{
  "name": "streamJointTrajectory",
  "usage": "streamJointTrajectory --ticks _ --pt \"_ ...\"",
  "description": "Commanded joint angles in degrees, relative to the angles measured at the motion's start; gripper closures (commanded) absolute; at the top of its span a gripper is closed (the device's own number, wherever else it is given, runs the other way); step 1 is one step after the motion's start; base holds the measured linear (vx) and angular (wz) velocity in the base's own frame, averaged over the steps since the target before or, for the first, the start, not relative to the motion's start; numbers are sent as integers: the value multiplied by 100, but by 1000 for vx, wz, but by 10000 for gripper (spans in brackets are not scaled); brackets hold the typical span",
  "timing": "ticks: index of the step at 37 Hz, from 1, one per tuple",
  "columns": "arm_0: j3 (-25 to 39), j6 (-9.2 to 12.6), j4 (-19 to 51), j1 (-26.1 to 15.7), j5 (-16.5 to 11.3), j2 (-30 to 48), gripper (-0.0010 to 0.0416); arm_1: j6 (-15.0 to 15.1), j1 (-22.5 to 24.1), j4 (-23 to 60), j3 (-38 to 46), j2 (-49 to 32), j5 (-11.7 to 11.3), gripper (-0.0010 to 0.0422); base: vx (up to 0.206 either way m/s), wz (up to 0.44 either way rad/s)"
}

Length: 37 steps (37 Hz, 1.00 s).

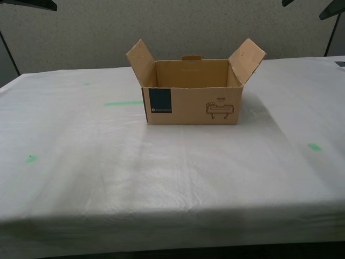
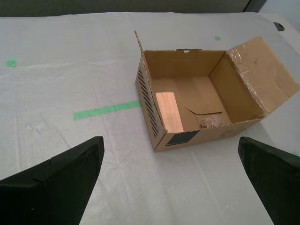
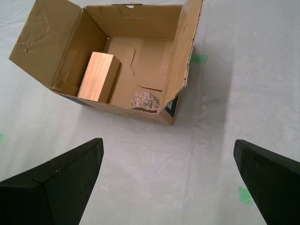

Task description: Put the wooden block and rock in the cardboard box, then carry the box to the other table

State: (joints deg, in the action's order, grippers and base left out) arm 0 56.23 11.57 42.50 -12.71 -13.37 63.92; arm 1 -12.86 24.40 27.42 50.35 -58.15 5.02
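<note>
Box (image 1: pixel 193 100) sits open on the white worktop (image 1: pixel 161 178), block (image 3: pixel 98 77) and rock (image 3: pixel 144 101) inside, while my first gripper (image 3: pixel 171 180) and second gripper (image 2: pixel 171 180) hover spread wide, holding nothing.

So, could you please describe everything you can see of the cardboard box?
The cardboard box is brown corrugated card, open at the top, its two side flaps spread outward and a handle tab on the back wall. Its front bears a dark navy label and a line drawing. It stands upright on the wrinkled white table. Inside lie the wooden block and the rock, apart. Neither gripper touches it.
</note>
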Motion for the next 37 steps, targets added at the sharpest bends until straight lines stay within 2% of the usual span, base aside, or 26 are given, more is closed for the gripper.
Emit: streamJointTrajectory --ticks 1,37 --pt "0 -7 -9 -4 17 -2 19 24 2 -11 4 0 -9 21 0 0" --pt "0 -7 -9 -4 17 -2 18 24 2 -11 7 0 -9 21 0 0"
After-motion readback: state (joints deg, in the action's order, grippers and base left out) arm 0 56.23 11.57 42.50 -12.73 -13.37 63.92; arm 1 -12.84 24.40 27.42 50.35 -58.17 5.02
